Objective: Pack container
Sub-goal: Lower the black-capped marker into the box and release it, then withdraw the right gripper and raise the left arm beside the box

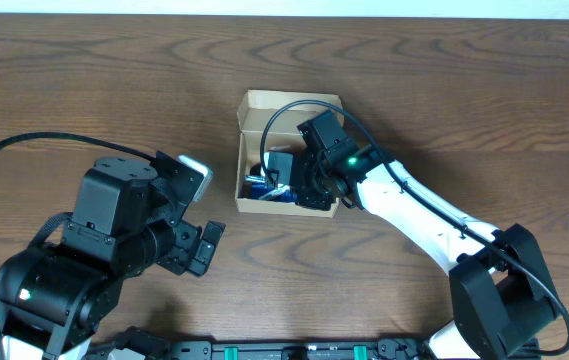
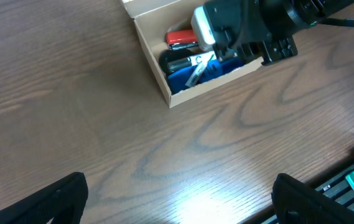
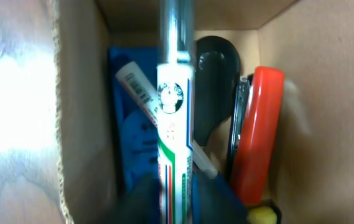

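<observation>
Hanging between container (image 1: pixel 264 108) walls, right end effector (image 1: pixel 286 182) closed on pen (image 3: pixel 175 93); left end effector (image 2: pixel 183 199) spread, empty.

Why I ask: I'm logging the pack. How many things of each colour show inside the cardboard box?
Blue: 1, blue pack
Black: 1, black item
Red: 1, red item
White: 2, labelled marker and slim barcoded stick
Total: 5 in the box; a yellow scrap at the edge is too cut off to count.
</observation>
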`<action>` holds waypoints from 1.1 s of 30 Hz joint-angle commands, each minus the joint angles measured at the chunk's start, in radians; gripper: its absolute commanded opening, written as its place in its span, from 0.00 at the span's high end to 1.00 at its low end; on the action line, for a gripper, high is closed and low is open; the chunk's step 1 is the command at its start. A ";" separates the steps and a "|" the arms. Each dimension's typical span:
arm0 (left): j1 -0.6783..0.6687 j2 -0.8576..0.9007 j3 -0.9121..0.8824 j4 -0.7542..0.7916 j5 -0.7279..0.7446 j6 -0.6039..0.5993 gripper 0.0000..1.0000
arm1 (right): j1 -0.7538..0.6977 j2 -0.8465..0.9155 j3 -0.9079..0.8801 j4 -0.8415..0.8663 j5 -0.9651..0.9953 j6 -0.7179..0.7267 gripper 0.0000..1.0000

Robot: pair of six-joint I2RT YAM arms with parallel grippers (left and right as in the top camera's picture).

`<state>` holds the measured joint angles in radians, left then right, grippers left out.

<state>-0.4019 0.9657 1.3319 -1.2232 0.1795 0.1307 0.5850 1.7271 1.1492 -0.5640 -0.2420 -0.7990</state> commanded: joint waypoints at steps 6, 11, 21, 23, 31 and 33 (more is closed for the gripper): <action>0.003 -0.004 0.006 0.000 -0.005 -0.004 0.05 | -0.002 -0.045 0.038 -0.006 -0.020 0.120 0.55; 0.003 -0.004 0.006 0.000 -0.005 -0.004 0.05 | -0.003 -0.186 0.106 -0.033 -0.019 0.205 0.52; 0.003 -0.004 0.006 0.000 -0.005 -0.004 0.05 | -0.054 -0.474 0.117 -0.095 0.062 0.487 0.51; 0.003 -0.004 0.006 0.000 -0.007 -0.001 0.05 | -0.079 -0.490 0.116 -0.144 0.124 0.573 0.59; 0.003 -0.004 0.006 -0.011 -0.045 0.012 0.05 | -0.223 -0.481 0.057 -0.254 0.172 0.850 0.99; 0.003 -0.004 0.006 -0.011 -0.045 0.012 0.05 | -0.261 -0.476 0.008 -0.236 0.171 0.910 0.99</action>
<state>-0.4019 0.9657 1.3319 -1.2308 0.1493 0.1314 0.3733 1.2369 1.2179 -0.8112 -0.0925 -0.0540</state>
